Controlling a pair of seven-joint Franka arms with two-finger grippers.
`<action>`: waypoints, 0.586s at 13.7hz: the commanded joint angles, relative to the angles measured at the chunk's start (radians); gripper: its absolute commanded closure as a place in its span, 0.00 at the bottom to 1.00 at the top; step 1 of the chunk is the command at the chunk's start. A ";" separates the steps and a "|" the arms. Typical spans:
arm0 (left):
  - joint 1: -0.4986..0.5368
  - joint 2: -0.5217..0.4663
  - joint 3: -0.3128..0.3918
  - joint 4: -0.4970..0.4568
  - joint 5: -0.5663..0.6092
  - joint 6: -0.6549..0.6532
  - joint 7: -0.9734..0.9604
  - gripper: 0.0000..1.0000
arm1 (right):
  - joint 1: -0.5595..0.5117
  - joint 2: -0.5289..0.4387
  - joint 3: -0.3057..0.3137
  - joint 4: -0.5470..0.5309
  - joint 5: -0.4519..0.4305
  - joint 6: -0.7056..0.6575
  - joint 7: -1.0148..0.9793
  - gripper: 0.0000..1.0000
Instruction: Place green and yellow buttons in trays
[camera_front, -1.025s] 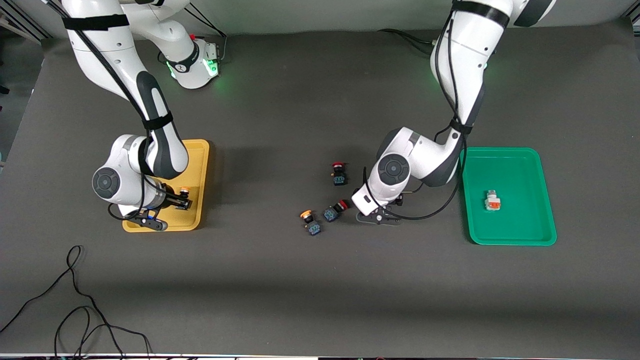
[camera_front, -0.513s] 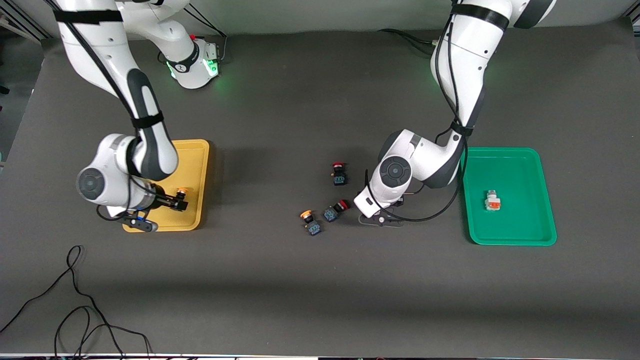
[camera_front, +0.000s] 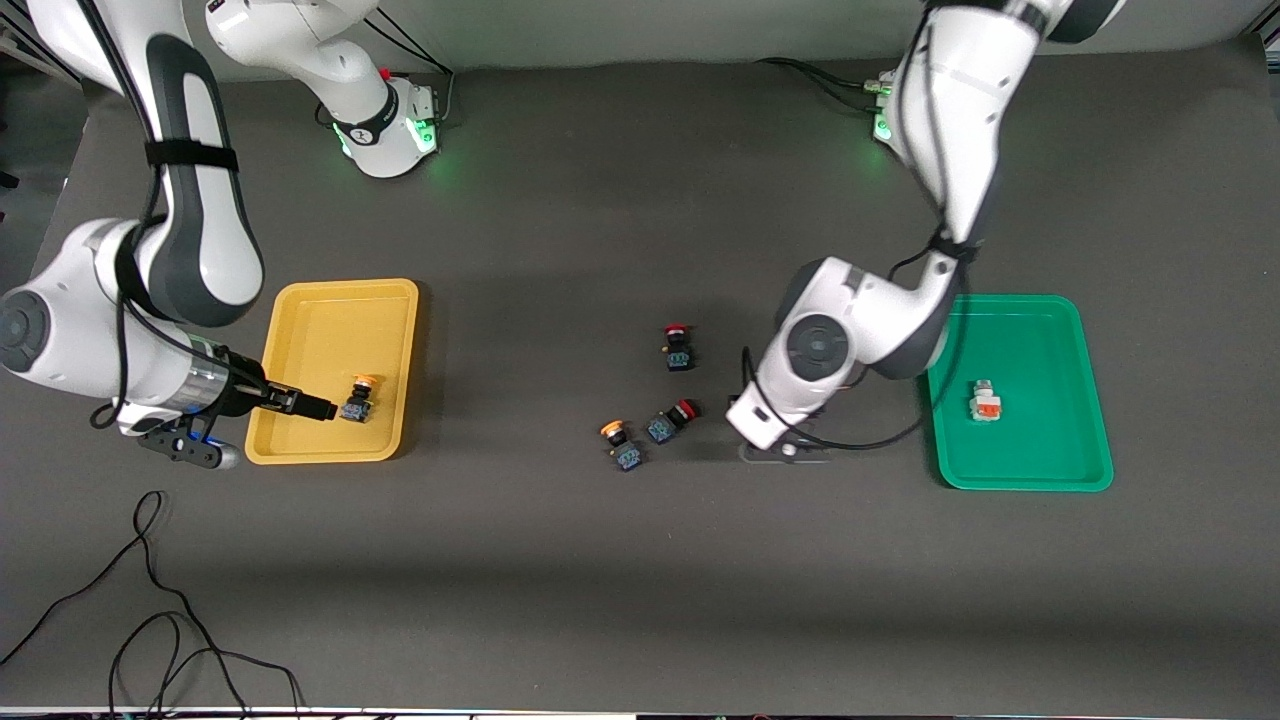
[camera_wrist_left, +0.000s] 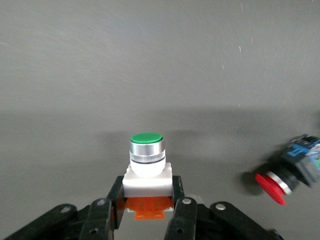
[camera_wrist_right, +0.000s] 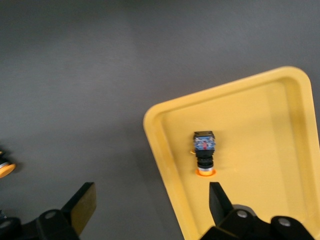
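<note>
My left gripper (camera_wrist_left: 147, 202) is shut on a green button (camera_wrist_left: 146, 160) with a green cap, white body and orange underside. It is low over the dark mat between the loose switches and the green tray (camera_front: 1040, 340); in the front view the left wrist (camera_front: 790, 400) hides it. A white-and-orange button (camera_front: 985, 402) lies in that tray. My right gripper (camera_front: 300, 405) (camera_wrist_right: 150, 200) is open over the rim of the yellow tray (camera_front: 330, 320) (camera_wrist_right: 260, 130), beside a yellow button (camera_front: 358, 405) (camera_wrist_right: 204, 150) lying in it. Another yellow button (camera_front: 620, 445) lies mid-table.
Two red-capped switches (camera_front: 678, 350) (camera_front: 672, 420) lie on the mat near the loose yellow button; one red-capped switch (camera_wrist_left: 285, 175) shows close to my left gripper. Black cables (camera_front: 150, 600) loop at the table's front corner at the right arm's end.
The right gripper opened, left the yellow button in the yellow tray and drew back toward the tray's rim. The left gripper shut on the green button and shifted a little toward the green tray.
</note>
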 joint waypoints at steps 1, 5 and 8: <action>0.069 -0.151 -0.001 -0.025 -0.025 -0.149 0.000 1.00 | 0.046 0.008 0.000 0.097 -0.064 -0.067 0.014 0.01; 0.208 -0.240 0.004 -0.032 -0.018 -0.308 0.110 1.00 | 0.057 0.018 0.001 0.166 -0.066 -0.096 0.000 0.00; 0.345 -0.264 0.005 -0.039 0.027 -0.348 0.251 1.00 | 0.053 0.000 -0.008 0.168 -0.066 -0.107 0.006 0.00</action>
